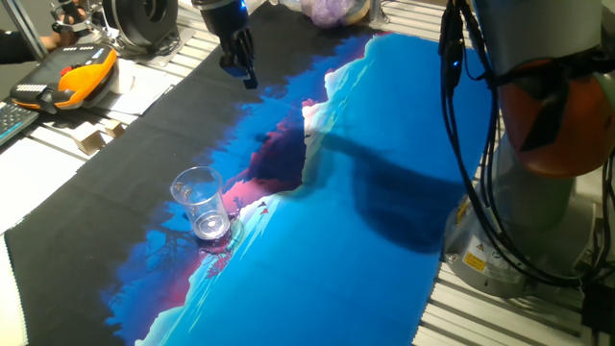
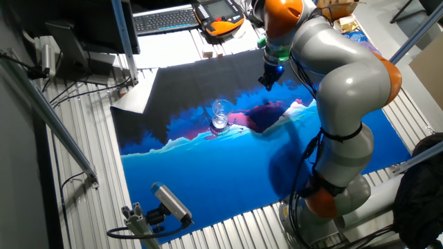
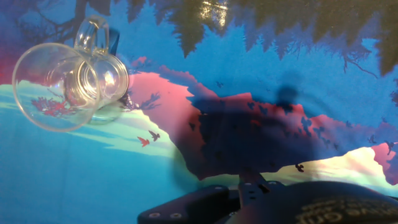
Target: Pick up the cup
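Clear cup point(image 1: 200, 201) upright on printed cloth point(image 1: 384, 144)

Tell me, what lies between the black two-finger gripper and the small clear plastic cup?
Nothing: in one fixed view only bare printed cloth separates the gripper from the cup.

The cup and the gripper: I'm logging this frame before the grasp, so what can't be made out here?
- Gripper: shut, but fine detail unclear. One fixed view shows it dark and side-on; the other fixed view shows it tiny; in the hand view the fingertips are at the bottom edge.
- Cup: its contact with the cloth is blurred by clear plastic and glare.
- Cup handle: suggested only in the hand view.
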